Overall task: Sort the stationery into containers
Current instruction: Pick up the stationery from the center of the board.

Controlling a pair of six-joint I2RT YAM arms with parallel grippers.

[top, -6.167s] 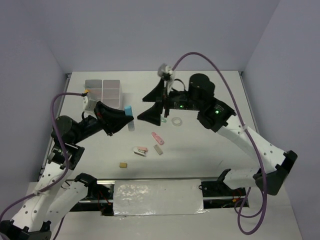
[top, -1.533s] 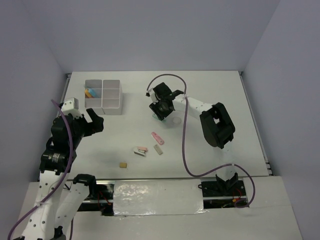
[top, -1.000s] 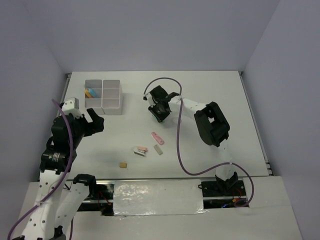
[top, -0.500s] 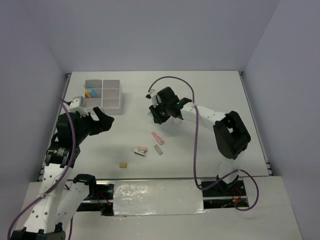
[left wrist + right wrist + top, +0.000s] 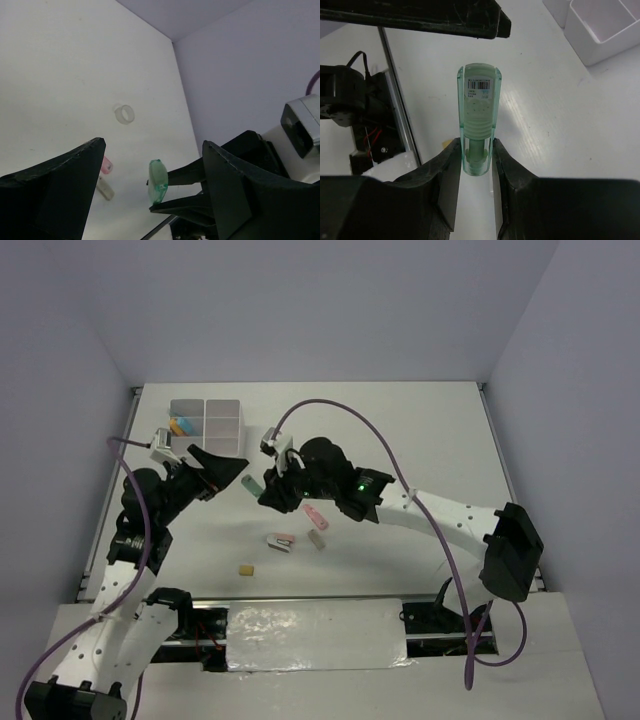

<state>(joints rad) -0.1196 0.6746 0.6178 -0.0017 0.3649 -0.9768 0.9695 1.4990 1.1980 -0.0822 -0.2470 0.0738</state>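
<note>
A white table (image 5: 430, 430) carries a white divided box (image 5: 222, 412) at far left, with blue and orange highlighters (image 5: 180, 426) in one compartment. Nearby, the right gripper (image 5: 270, 491) clamps a green highlighter (image 5: 479, 115) beside the wide-spread left gripper (image 5: 228, 472).

Translucent green highlighter (image 5: 479, 120) with barcode label, white box (image 5: 206, 411).

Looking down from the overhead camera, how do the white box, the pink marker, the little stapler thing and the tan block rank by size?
1. The white box, by far the largest.
2. The stapler-like piece and the pink marker: about equally long, too close to rank.
3. The tan block, smallest.
</note>
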